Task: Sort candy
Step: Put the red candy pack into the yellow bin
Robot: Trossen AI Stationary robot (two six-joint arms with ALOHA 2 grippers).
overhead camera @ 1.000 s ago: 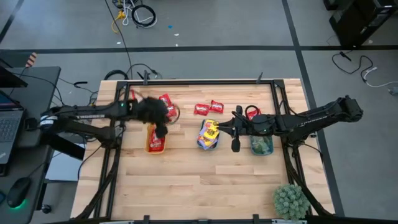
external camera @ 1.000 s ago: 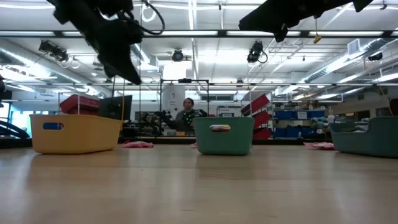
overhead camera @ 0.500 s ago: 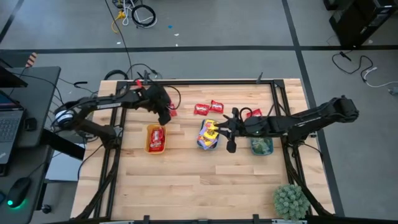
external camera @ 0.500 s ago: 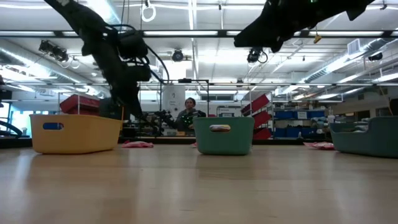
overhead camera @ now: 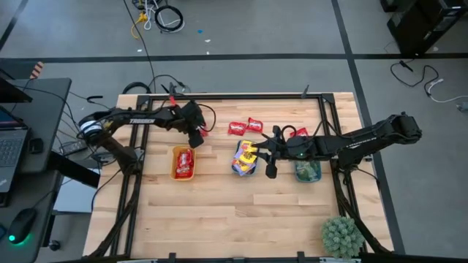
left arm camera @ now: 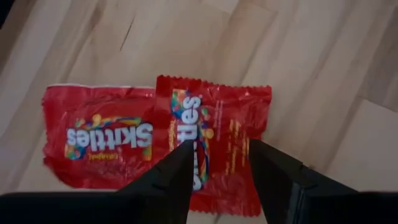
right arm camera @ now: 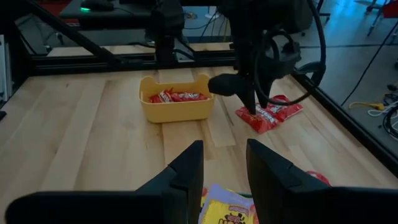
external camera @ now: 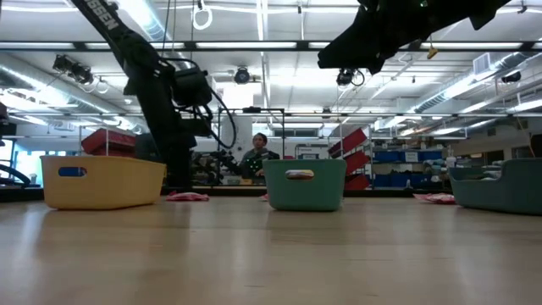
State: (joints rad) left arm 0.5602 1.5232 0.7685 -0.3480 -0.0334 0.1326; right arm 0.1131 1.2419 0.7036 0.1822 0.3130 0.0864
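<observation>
left gripper (left arm camera: 219, 163) apart over two overlapping red packets (left arm camera: 214, 140) beyond yellow tray (overhead camera: 183, 162) | right gripper (right arm camera: 224, 167) apart | risk: lifting both packets

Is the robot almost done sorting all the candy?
Not yet. Done: red packets lie in the yellow tray and yellow ones in the middle tray. In hand: the left gripper, jaws open, hovers over two red Skittles packets. Left: those, plus more red packets loose on the table.
</observation>
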